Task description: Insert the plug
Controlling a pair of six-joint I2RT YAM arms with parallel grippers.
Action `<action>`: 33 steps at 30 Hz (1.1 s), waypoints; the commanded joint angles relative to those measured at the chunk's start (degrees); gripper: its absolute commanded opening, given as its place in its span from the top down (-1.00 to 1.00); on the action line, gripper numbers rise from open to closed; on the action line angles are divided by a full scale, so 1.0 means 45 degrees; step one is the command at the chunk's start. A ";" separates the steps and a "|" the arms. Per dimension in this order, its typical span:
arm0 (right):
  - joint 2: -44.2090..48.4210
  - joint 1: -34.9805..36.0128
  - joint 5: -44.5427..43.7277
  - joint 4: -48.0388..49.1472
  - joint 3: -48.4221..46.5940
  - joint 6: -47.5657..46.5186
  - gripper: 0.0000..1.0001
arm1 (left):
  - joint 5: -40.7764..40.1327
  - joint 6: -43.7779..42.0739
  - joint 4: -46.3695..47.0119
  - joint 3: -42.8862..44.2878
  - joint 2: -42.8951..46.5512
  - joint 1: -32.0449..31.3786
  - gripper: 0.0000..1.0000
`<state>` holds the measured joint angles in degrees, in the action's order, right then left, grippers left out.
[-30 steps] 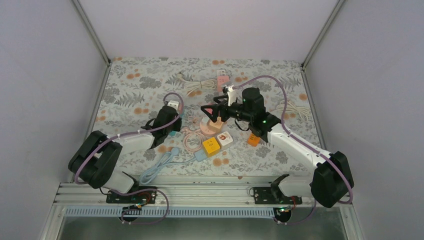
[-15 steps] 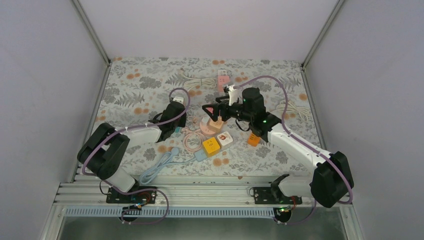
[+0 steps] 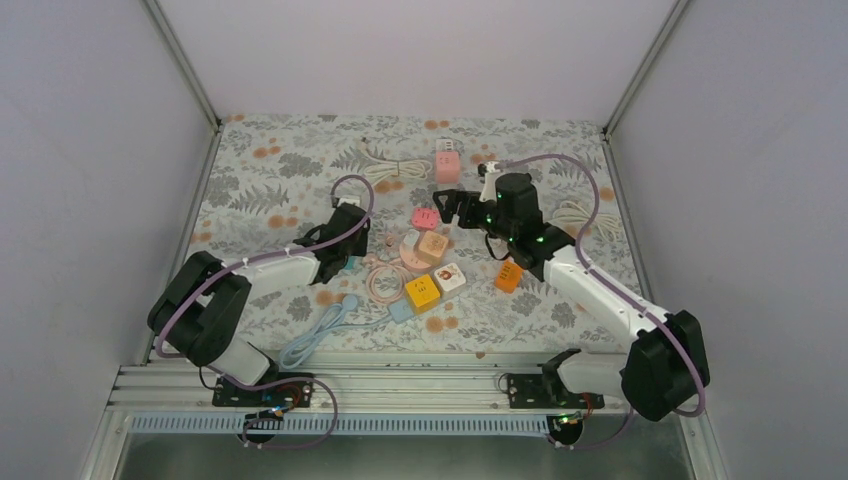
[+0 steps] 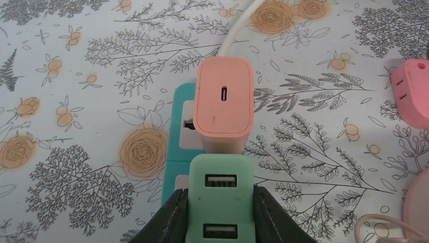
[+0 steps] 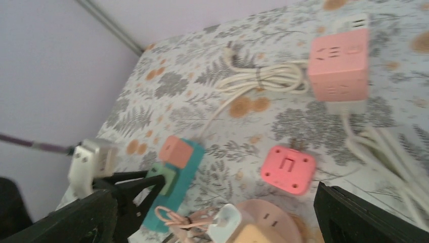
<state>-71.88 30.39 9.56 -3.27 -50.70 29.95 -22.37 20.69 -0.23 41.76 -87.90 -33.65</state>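
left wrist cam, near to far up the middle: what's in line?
left claw → green USB adapter → pink USB-C charger → white cable. The teal power strip lies under both the adapter and the charger, so it is left out of the order.

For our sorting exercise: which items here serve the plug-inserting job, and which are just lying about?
In use: mint-green USB charger, teal power strip, left gripper.
Lying about: pink cube socket, pink square adapter, yellow block, orange block, light-blue cable.
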 commanded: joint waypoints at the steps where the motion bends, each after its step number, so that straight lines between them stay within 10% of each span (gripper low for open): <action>1: 0.0612 -0.0400 -0.1629 -0.0684 0.0230 0.0557 -1.00 | -0.0698 0.0605 -0.1966 -0.0157 0.0141 0.0095 0.51; 5: 0.1063 -0.0818 -0.1691 -0.0734 0.0483 0.0490 -1.00 | -0.0464 0.0600 -0.2220 0.0192 0.0818 0.0095 0.21; 8: 0.1327 -0.1019 -0.1663 -0.1268 0.0300 0.0401 -1.00 | 0.0010 0.0680 -0.2857 0.0649 0.1645 0.0078 -0.97; 17: 0.2299 -0.1317 -0.3288 -0.2803 0.0298 0.0128 -1.00 | -0.0189 0.1596 -0.3879 0.0617 0.4500 0.0206 -1.00; 26: 0.3393 -0.1714 -0.5666 -0.4581 0.0319 0.0772 -1.00 | 0.4439 0.1365 -0.4718 0.1147 0.6436 0.4407 -1.00; 33: 0.4506 -0.2134 -0.8565 -0.6449 -0.0336 0.1122 -1.00 | 0.4295 0.0252 -0.4991 0.1754 0.8019 0.5088 -1.00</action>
<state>-54.74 22.06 -17.28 -26.13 -49.32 32.93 -4.97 25.15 -21.89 47.37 -55.83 -11.40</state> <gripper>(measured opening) 0.998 0.999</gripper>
